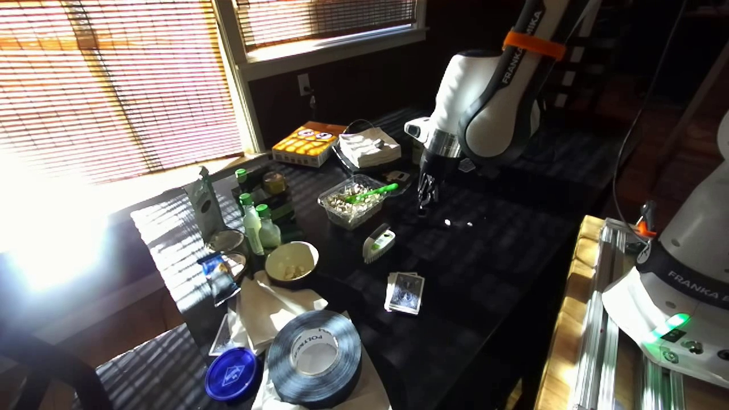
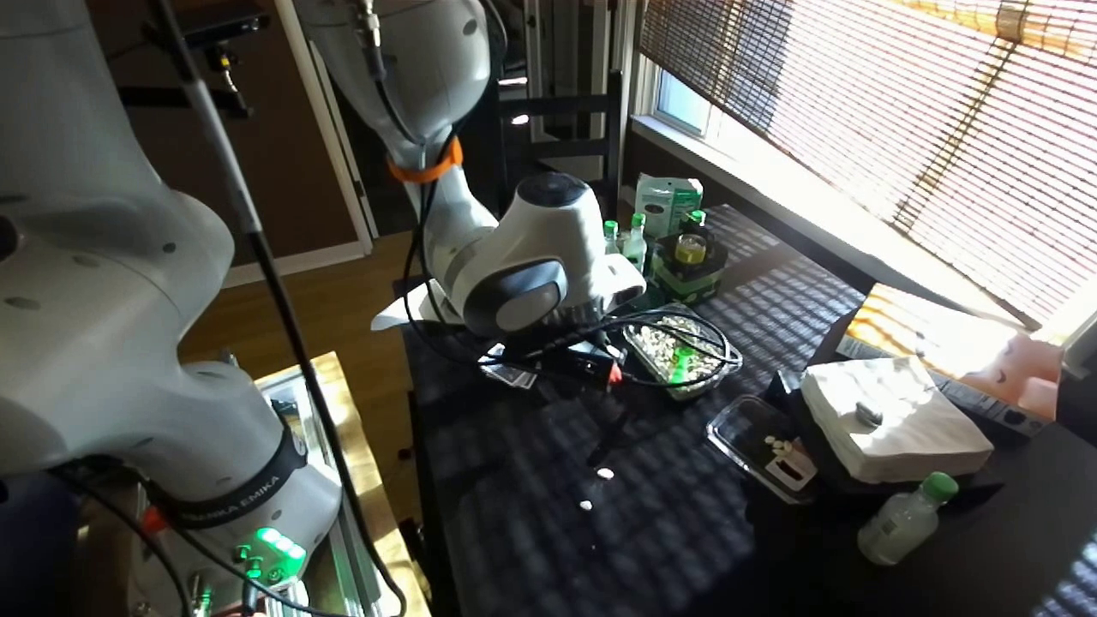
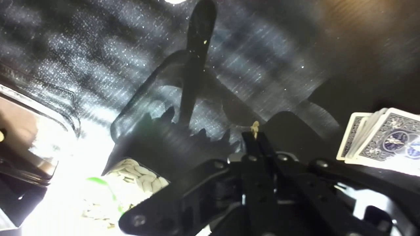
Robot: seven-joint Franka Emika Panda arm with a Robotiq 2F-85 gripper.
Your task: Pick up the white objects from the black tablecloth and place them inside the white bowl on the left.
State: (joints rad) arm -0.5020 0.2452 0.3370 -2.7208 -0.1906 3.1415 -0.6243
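My gripper hangs over the black tablecloth, fingers pointing down. In the wrist view its fingertips are pressed together on a small pale white object, which sticks out past the tips. Two more tiny white objects lie on the cloth: a nearer bit and a smaller bit, both also seen in the other outside picture as a bit and its neighbour. One white bit is cut by the wrist view's top edge. The white bowl holds several pale pieces.
Between gripper and bowl stand a clear container of pale pieces with a green spoon, and a brush. Playing cards lie nearer. Small green-capped bottles stand behind the bowl; a tape roll lies in front.
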